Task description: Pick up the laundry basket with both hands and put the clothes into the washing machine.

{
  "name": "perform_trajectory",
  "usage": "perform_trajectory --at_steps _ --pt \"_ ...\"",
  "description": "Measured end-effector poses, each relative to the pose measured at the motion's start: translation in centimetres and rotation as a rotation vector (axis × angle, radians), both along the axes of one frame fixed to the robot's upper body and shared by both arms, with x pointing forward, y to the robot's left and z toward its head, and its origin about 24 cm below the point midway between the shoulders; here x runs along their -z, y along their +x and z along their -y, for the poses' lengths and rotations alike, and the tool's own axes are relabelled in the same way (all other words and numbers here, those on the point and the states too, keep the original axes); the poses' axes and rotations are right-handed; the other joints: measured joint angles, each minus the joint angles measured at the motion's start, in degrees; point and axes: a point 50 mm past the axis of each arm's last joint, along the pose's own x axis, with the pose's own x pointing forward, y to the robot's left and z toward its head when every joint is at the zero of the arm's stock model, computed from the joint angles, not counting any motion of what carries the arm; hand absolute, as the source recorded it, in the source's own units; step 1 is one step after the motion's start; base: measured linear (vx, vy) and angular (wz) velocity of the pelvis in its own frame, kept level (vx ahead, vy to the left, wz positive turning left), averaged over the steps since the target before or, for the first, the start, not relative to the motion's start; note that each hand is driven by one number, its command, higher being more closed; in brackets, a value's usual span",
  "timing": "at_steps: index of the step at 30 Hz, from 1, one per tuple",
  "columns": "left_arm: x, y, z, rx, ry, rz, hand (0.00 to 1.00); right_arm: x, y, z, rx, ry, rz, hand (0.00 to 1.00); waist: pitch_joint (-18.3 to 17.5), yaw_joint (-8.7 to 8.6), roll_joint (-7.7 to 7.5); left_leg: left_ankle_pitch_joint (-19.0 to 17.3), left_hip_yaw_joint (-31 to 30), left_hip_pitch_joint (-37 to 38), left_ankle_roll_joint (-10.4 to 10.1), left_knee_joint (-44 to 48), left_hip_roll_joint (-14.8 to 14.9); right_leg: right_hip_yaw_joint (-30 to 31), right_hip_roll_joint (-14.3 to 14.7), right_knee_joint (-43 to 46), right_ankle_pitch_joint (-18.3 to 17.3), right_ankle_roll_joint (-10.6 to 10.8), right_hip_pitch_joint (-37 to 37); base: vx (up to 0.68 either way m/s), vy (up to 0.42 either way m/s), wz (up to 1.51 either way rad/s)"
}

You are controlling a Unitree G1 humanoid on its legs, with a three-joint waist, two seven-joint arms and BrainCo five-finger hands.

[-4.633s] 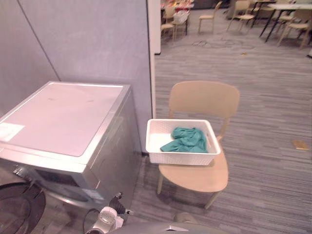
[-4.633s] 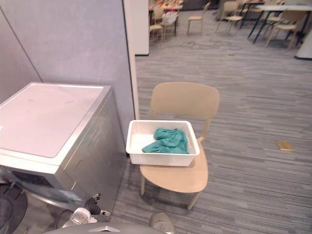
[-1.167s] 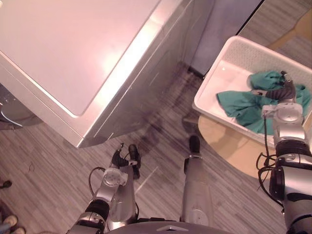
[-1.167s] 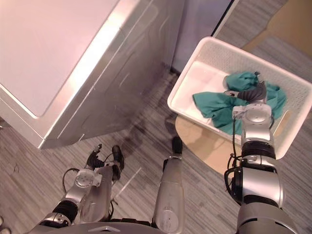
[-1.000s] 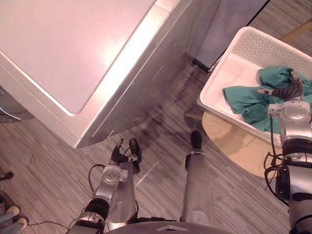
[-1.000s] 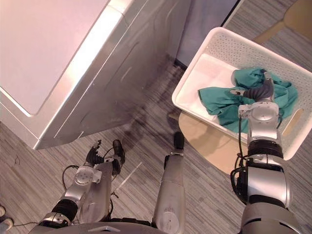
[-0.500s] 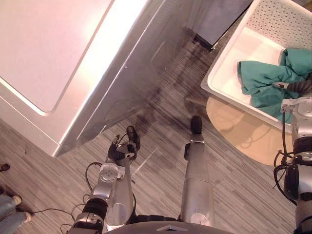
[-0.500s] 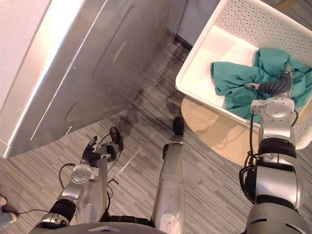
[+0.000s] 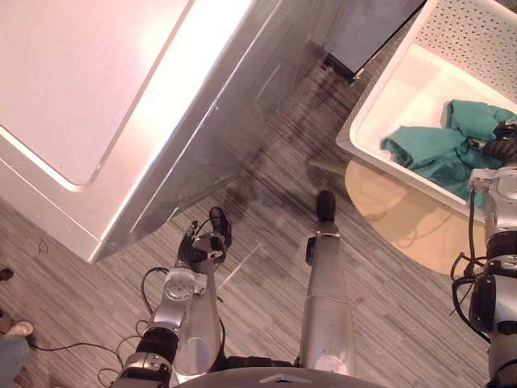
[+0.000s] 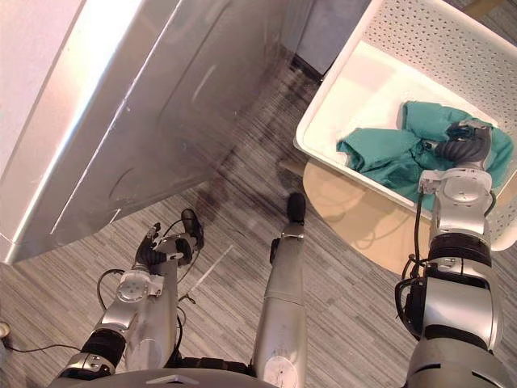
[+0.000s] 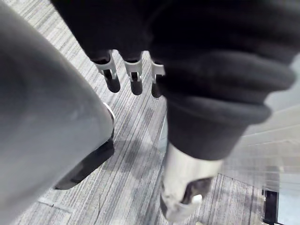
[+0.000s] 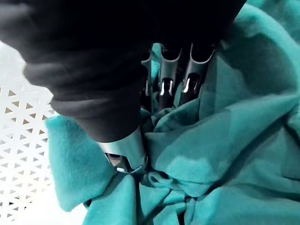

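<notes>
In the head view, the white laundry basket (image 9: 412,93) sat on a tan chair (image 9: 396,222) beside the washing machine (image 9: 121,97). The teal garment (image 9: 436,153) lay inside it with the right hand (image 9: 505,149) sunk into the cloth, and the left hand (image 9: 202,242) hung low over the floor. At the left wrist, its fingers (image 11: 136,84) dangled loosely apart, empty. At the right wrist, fingers (image 12: 192,70) and thumb pinched a fold. That thin pinch might slip, or tug the light basket off the seat.
</notes>
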Motion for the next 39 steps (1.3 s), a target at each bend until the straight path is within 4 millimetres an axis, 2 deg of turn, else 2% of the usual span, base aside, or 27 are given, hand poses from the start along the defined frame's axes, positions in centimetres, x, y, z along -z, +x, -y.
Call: perform_trajectory --at_steps 7,12,18,20,22,27,30,32,34,39 --pt "-0.1 0.1 -0.1 -0.003 0.000 0.004 0.00 2.5 0.2 -1.0 -0.034 0.099 -0.006 1.00 -0.6 0.18 -1.05 0.1 -0.8 -0.5 -0.1 0.3 0.1 -0.7 0.1 0.1 0.0 -0.1 0.1 0.01 0.004 0.02" --pt "-0.1 0.0 -0.1 -0.001 0.000 0.003 0.00 3.8 -0.1 -1.1 -0.034 0.146 0.002 1.00 -0.9 0.56 -1.15 0.2 -1.1 -0.4 -0.2 0.4 0.1 -0.9 0.1 0.2 0.1 -0.1 0.4 0.00 0.000 0.00" --pt "0.5 -0.2 -0.2 -0.001 0.002 -0.024 0.00 5.5 -0.3 -1.4 -0.034 0.206 -0.019 1.00 -3.4 1.31 -1.25 0.2 -1.2 -0.4 -0.2 0.3 0.1 -1.0 0.1 0.2 0.1 -0.1 0.3 0.00 0.000 0.00" --pt "0.5 -0.3 -0.2 -0.001 0.002 -0.027 0.00 5.7 -0.4 -1.4 -0.032 0.256 0.009 1.00 -3.8 1.49 -1.24 0.2 -1.2 -0.4 -0.2 0.3 0.1 -1.0 0.1 0.2 0.1 -0.2 0.4 0.00 0.000 0.00" --pt "0.5 -0.3 -0.1 0.000 0.002 -0.029 0.00 5.7 -0.4 -1.5 -0.028 0.398 0.118 1.00 -3.8 1.57 -1.24 0.2 -1.2 -0.4 -0.2 0.4 0.1 -1.0 0.1 0.1 0.2 -0.2 0.4 0.00 0.000 0.00" --pt "0.3 -0.3 -0.1 -0.009 0.003 -0.023 0.00 4.3 -0.3 -3.6 -0.103 0.686 0.475 1.00 -3.8 1.43 -1.24 0.1 -1.1 0.1 -0.2 0.6 0.6 -1.0 0.4 -0.6 0.6 -0.3 1.4 0.02 0.009 -0.03" --pt "0.1 -0.2 -0.2 -0.025 0.007 -0.008 0.00 1.8 -0.7 -5.2 -0.185 0.686 0.626 1.00 -3.8 1.56 -1.24 -0.2 -1.1 1.5 0.0 1.0 1.0 -1.1 0.7 -0.9 0.6 -0.3 3.0 0.02 0.014 -0.08" --pt "0.1 -0.2 -0.1 -0.038 0.009 -0.009 0.00 -0.7 -1.4 -6.6 -0.263 0.665 0.765 1.00 -3.8 1.51 -1.24 -0.3 -1.1 2.6 -0.1 1.0 1.1 -1.1 0.7 -1.1 0.6 -0.3 4.1 0.02 0.016 -0.06" --pt "0.2 -0.3 0.1 -0.043 0.006 -0.016 0.00 -1.5 -2.1 -7.8 -0.313 0.657 0.841 1.00 -3.8 1.48 -1.26 -0.3 -1.0 3.8 -0.1 0.5 1.0 -1.1 0.7 -1.3 0.6 -0.3 5.3 0.03 0.017 -0.03" --pt "0.9 -1.1 0.6 -0.044 -0.007 -0.049 0.00 0.6 -3.2 -10.2 -0.365 0.768 0.874 1.00 -3.9 1.49 -1.46 0.1 -0.5 9.0 -0.5 -1.9 0.4 -1.3 0.2 -1.9 0.2 -0.3 9.6 0.05 -0.002 -0.03"
